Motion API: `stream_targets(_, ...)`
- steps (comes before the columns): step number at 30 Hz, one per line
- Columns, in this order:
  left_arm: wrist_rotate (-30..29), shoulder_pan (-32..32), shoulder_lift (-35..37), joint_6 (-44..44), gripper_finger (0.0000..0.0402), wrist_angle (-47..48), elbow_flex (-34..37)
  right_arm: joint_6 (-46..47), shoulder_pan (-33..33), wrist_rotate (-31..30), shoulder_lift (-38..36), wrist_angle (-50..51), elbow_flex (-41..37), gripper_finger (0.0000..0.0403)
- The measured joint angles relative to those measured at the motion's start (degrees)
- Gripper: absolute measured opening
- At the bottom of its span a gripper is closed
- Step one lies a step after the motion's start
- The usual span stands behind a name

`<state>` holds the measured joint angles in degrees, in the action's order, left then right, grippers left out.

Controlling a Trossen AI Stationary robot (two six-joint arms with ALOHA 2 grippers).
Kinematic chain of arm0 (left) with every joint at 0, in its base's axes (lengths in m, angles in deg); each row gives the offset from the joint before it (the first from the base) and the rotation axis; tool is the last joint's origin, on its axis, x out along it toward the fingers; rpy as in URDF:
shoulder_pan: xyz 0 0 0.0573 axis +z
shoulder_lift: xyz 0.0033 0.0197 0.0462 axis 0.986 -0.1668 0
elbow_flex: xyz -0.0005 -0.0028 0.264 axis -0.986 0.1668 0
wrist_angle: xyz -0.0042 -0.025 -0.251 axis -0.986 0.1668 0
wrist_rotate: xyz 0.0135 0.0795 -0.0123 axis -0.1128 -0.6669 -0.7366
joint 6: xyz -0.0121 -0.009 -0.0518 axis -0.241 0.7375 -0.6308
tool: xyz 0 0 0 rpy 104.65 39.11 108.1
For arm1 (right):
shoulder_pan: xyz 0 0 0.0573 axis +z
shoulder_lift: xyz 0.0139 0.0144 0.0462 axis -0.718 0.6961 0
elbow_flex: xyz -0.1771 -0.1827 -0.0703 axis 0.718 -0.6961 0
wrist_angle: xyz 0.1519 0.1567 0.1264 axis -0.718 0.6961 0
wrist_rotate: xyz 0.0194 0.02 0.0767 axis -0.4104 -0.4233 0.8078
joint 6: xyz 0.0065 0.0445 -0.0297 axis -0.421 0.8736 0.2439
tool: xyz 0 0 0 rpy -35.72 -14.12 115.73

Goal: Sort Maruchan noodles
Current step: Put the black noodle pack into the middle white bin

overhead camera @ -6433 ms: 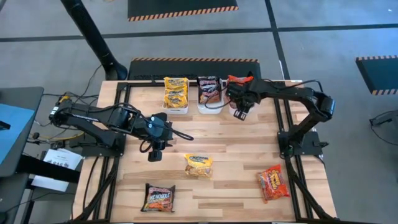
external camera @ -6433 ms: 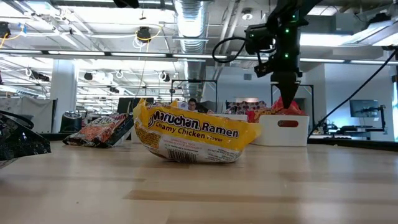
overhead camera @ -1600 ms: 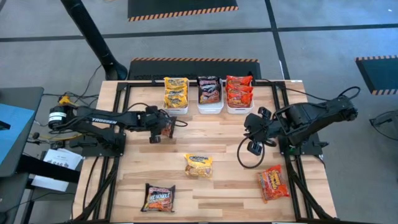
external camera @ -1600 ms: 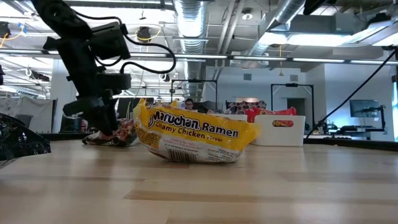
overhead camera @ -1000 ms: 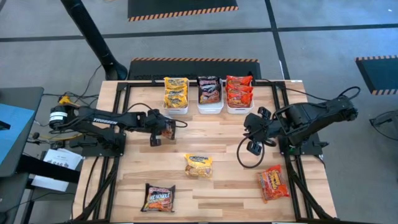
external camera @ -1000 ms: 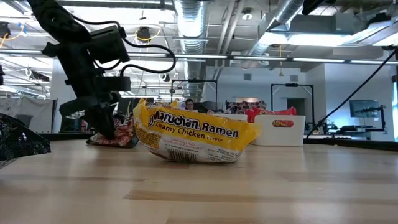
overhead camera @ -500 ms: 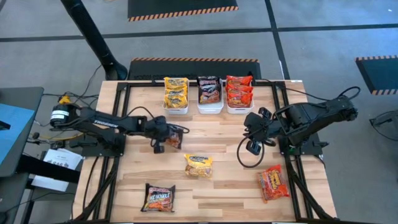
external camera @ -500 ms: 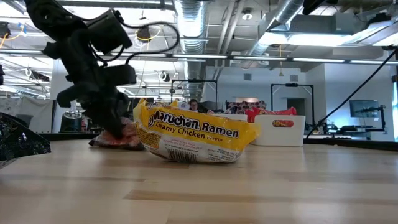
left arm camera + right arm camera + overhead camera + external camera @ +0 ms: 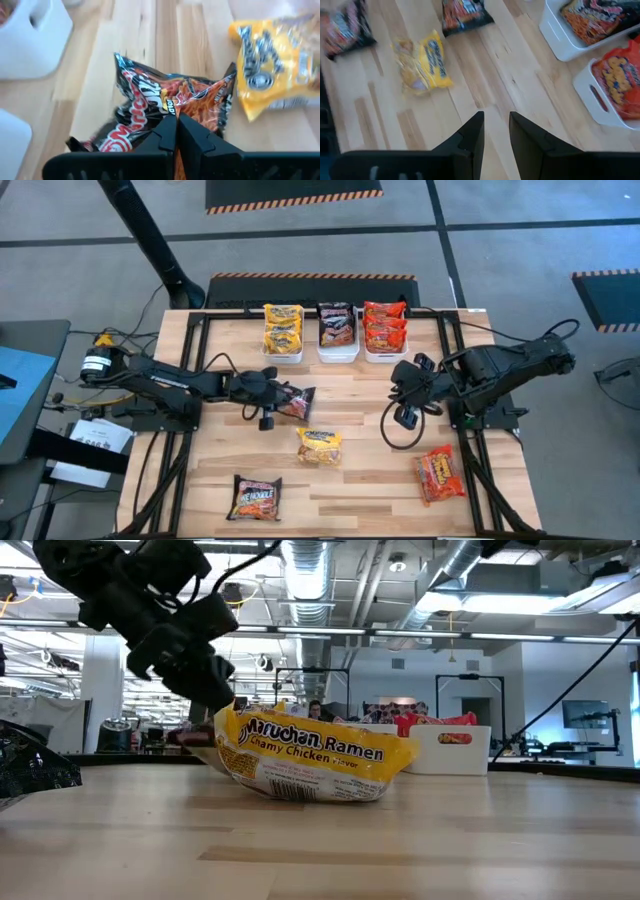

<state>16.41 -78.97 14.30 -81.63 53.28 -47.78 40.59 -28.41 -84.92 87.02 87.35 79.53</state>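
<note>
Centre-left of the high view, our left tool [image 9: 272, 402] pinches the dark crinkly plastic noodle packet [image 9: 293, 402], probably for carrying binward; the right tool [image 9: 408, 402] waits, spread.

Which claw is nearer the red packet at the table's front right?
Right. The right claw hovers just behind the red packet; the left claw, shut on a dark packet, is across the table.
</note>
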Motion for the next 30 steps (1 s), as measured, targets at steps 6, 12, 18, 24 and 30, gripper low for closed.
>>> stream_targets(6,0.0,0.0,0.0,0.6,0.0000,-5.7,0.0,0.1,0.0,-0.1,0.0,-3.5,-0.1,0.0120)
stream_targets(12,-0.1,-0.1,0.0,3.0,0.0000,-11.4,-0.1,0.1,-1.5,-0.1,0.0,-4.6,-0.1,0.0157)
stream_targets(18,-0.6,-0.7,0.1,6.1,0.0000,-18.5,-0.1,0.1,-6.3,2.3,0.0,-9.2,-0.1,0.0200)
stream_targets(24,-0.6,-0.8,0.1,8.0,0.0000,-19.1,-2.0,-1.8,-11.9,11.9,0.8,-14.1,-0.1,0.0211)
stream_targets(30,-0.7,-1.7,0.1,10.0,0.0000,-18.8,-4.3,-6.4,-17.3,19.5,4.8,-14.6,-0.2,0.0206)
